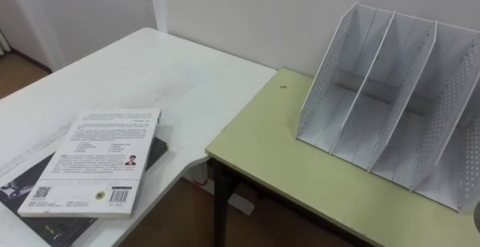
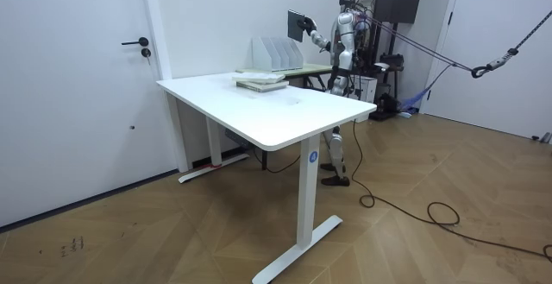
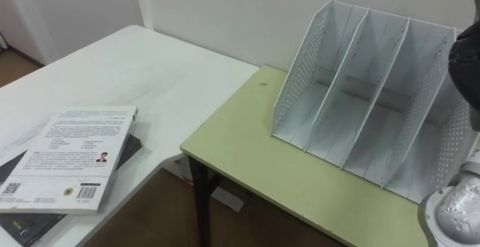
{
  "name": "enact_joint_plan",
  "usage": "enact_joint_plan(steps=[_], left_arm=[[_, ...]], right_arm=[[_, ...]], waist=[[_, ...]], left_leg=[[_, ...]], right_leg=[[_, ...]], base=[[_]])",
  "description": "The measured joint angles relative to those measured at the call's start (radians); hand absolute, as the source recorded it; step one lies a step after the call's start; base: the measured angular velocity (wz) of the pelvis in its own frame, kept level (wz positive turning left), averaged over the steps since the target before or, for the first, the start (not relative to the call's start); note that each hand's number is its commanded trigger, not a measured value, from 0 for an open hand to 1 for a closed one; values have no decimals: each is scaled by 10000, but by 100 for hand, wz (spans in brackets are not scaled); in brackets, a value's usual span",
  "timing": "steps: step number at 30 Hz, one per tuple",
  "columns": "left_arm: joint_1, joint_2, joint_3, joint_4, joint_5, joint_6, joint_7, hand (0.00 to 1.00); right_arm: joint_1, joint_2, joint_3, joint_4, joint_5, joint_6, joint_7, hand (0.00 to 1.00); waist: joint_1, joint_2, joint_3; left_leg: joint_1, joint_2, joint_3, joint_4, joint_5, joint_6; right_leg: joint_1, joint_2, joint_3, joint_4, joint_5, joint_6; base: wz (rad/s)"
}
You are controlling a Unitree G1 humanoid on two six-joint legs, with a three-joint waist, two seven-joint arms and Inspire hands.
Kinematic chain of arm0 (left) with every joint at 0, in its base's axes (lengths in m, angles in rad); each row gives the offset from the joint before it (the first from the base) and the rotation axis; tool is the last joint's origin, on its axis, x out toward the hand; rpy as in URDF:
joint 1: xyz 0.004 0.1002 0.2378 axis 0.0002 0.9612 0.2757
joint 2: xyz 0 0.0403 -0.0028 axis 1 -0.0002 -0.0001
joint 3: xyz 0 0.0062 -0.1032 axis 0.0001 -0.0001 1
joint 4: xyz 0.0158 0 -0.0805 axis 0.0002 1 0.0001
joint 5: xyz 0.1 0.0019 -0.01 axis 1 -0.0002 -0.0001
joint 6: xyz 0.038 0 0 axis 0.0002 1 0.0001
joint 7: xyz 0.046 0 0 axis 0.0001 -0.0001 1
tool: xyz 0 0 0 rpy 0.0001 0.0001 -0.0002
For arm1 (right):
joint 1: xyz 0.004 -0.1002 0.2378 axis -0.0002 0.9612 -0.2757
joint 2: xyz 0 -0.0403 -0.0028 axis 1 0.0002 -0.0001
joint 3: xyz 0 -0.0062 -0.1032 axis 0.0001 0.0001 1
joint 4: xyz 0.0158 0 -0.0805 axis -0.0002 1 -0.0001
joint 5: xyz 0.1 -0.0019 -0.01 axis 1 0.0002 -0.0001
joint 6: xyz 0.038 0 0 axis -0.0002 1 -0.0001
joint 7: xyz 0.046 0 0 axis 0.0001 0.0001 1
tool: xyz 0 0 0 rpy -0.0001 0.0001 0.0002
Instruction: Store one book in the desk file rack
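Observation:
The white file rack with four empty slots stands on the green desk, open toward me. In the room view I stand behind that desk and hold a dark book upright in the air above the rack. My right hand is shut on the book's edge. In the right eye view the dark hand and its silver forearm enter at the right edge, beside the rack. My left hand stays low by my body.
A white-covered book lies on a dark book on the white table to my left. That table stands right against the green desk. A wall runs close behind the rack.

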Motion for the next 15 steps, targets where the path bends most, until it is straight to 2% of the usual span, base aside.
enact_joint_plan(steps=[6,11,15], left_arm=[[-31,9,13,-1,-2,-2,24,0],[-45,10,8,-7,-1,-2,24,0],[-47,15,6,0,21,-1,24,0]], right_arm=[[0,0,6,71,1,140,33,100],[-21,-1,14,125,-2,165,41,100],[-375,-1,15,312,-12,183,29,100]], waist=[[29,-123,75],[70,-142,66],[83,-136,61]], left_leg=[[-11,-4,0,-17,0,0],[-11,-6,-2,-21,0,0],[-9,-4,-15,-15,0,-1]], right_leg=[[-1,-2,-5,-26,0,1],[-6,-1,-7,-22,0,1],[5,1,-18,-16,0,0]], base=[[0],[0],[0]])
